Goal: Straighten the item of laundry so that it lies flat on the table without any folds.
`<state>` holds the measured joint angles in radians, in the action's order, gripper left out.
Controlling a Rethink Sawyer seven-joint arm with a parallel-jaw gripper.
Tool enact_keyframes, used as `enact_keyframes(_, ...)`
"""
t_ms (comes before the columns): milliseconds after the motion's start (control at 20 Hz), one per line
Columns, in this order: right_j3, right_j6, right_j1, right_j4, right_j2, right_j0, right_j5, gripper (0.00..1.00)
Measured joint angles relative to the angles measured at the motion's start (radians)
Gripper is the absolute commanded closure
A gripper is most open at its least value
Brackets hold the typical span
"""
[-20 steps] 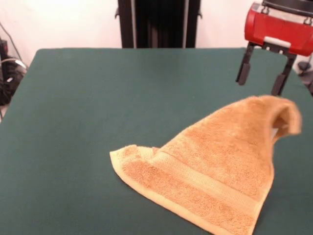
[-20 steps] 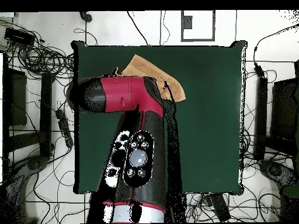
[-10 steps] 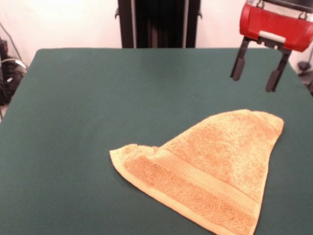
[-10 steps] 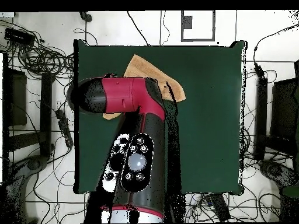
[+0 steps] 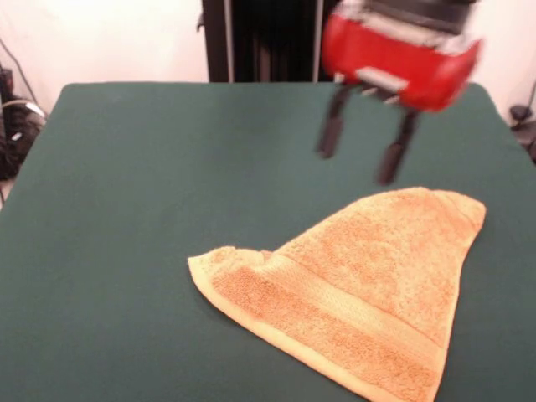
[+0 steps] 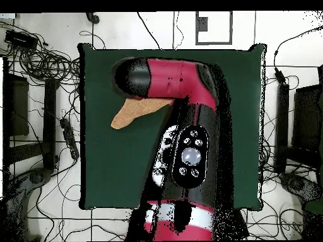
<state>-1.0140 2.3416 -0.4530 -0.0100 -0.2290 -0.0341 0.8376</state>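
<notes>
The orange-tan towel [image 5: 360, 289] lies on the green table [image 5: 142, 193] at the front right, folded into a rough triangle with its woven band running along the near edge. My gripper [image 5: 362, 154] hangs open and empty high above the towel and apart from it. In the overhead view the arm [image 6: 183, 120] covers most of the towel [image 6: 129, 112]; only one corner shows at the arm's left. The gripper itself is hidden there.
The robot's black pedestal [image 5: 272, 40] stands behind the table's far edge. Cables and dark equipment [image 5: 12, 126] lie off the table's left side. Cables also lie on the floor round the table [image 6: 44, 63] in the overhead view.
The gripper let go of the towel's raised corner, which dropped flat. The open gripper then swung left in the front view, over the table.
</notes>
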Motion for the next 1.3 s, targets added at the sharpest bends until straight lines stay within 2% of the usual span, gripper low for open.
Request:
enact_keyframes(50,0.132,0.0,0.066,0.003,0.001,0.054,0.093,0.0)
enact_keyframes(150,0.211,0.0,0.108,0.006,0.002,0.083,0.145,0.0)
enact_keyframes(350,0.465,0.0,0.254,0.018,0.002,0.16,0.287,0.0)
enact_keyframes(500,0.62,0.0,0.358,0.029,0.002,0.196,0.34,0.0)
enact_keyframes(850,0.805,0.0,0.51,0.039,0.002,0.196,0.347,0.0)
enact_keyframes(1300,0.896,0.0,0.581,0.036,-0.013,0.166,0.35,0.0)
